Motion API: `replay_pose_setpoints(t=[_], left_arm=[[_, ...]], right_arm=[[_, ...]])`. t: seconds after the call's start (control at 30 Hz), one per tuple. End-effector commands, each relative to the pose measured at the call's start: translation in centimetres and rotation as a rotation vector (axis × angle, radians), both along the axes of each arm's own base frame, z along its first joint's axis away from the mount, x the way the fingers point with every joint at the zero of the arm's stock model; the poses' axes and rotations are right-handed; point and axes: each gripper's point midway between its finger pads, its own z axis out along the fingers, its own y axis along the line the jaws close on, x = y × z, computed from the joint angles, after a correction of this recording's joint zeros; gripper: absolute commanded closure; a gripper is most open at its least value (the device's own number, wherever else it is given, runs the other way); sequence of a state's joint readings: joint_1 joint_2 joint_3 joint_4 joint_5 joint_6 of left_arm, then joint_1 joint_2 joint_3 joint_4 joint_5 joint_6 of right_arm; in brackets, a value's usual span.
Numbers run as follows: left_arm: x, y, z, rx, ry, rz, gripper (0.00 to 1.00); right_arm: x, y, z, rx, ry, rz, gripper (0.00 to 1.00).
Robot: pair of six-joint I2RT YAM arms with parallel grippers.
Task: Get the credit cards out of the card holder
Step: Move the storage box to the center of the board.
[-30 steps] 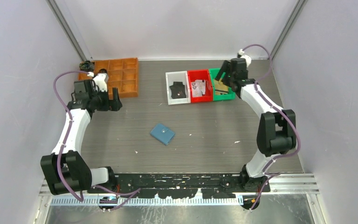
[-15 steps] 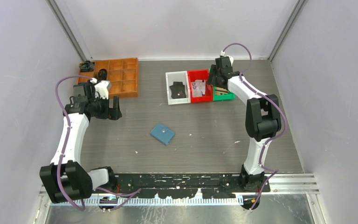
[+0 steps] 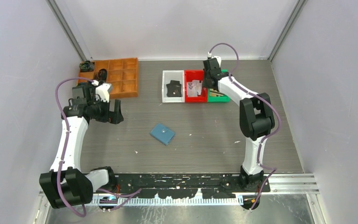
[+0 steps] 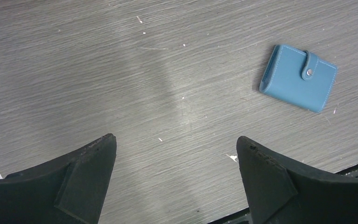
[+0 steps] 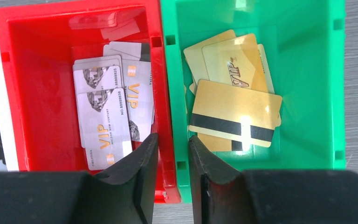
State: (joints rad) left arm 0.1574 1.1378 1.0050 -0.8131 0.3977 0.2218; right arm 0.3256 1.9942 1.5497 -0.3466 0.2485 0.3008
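Grey wood-grain surface [image 4: 121, 70] carries the teal holder [image 4: 296, 79] mid-way, flat and snapped shut: probably light, soft-sided, stitched (apt to slide), best pinched across an edge away from the tab [image 4: 309, 65]. Left claw [image 4: 175, 139] gapes wide, empty; right claw [image 5: 172, 136], nearly closed, straddles the wall between red bin [image 5: 9, 93] and green bin [image 5: 338, 70], grip unclear.
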Motion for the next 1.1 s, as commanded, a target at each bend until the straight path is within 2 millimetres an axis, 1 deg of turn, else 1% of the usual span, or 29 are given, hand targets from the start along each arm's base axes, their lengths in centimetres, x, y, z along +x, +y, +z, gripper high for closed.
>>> replay_pose_setpoints(t=[0.0,0.07,0.13,0.2,0.23,0.33,0.43,0.53,0.63,0.7,0.8,0.83,0.87,0.93,0.97,1.0,1.07], left_arm=[[-0.1,-0.4,2.3,-0.007,-0.068,-0.034,0.0],[-0.1,-0.4,2.3,-0.008,-0.068,-0.031,0.0],[-0.2,-0.5,2.3,-0.011,-0.067,-0.03,0.0],[-0.3,-0.6,2.4,-0.015,-0.065,-0.03,0.0],[-0.4,-0.7,2.4,-0.019,-0.065,-0.033,0.0],[-0.6,-0.7,2.7,-0.019,-0.071,-0.039,0.0],[-0.8,-0.8,2.8,-0.017,-0.076,-0.043,0.0],[-1.1,-1.0,2.9,-0.025,-0.075,-0.05,0.0],[-1.4,-1.2,3.0,-0.032,-0.073,-0.055,0.0],[-1.6,-1.3,2.9,-0.034,-0.07,-0.058,0.0],[-1.9,-1.3,2.9,-0.033,-0.065,-0.063,0.0],[-2.0,-1.3,2.8,-0.031,-0.063,-0.064,0.0],[-2.1,-1.3,2.7,-0.033,-0.063,-0.064,0.0],[-2.1,-1.4,2.7,-0.035,-0.061,-0.066,0.0],[-2.1,-1.5,2.8,-0.04,-0.06,-0.068,0.0],[-2.1,-1.5,2.9,-0.043,-0.059,-0.068,0.0],[-2.1,-1.6,3.0,-0.051,-0.054,-0.067,0.0]], right_arm=[[-0.8,1.6,3.4,0.028,-0.085,-0.008,0.7],[-1.6,2.0,3.6,0.043,-0.097,-0.024,0.69],[-2.6,2.6,3.9,0.047,-0.117,-0.025,0.7],[-3.9,3.1,3.8,0.016,-0.14,-0.009,0.71],[-4.4,3.6,4.4,0.01,-0.167,0.003,0.72],[-5.7,3.8,4.5,0.01,-0.177,0.01,0.74],[-6.6,3.9,4.6,0.021,-0.19,0.013,0.76],[-7.2,4.3,4.8,0.026,-0.204,0.029,0.77],[-7.3,4.4,5.0,0.025,-0.212,0.041,0.78],[-7.3,4.2,5.2,0.012,-0.215,0.04,0.77],[-7.4,3.9,6.2,0.002,-0.235,0.032,0.76],[-7.5,3.7,6.6,0.004,-0.245,0.027,0.74],[-7.7,3.7,7.2,0.01,-0.256,0.026,0.69],[-8.2,3.7,8.9,0.029,-0.291,0.02,0.48],[-8.7,4.0,9.7,0.044,-0.308,0.025,0.37],[-9.2,4.4,10.4,0.059,-0.322,0.034,0.28],[-10.9,6.0,11.9,0.087,-0.353,0.08,0.14]])
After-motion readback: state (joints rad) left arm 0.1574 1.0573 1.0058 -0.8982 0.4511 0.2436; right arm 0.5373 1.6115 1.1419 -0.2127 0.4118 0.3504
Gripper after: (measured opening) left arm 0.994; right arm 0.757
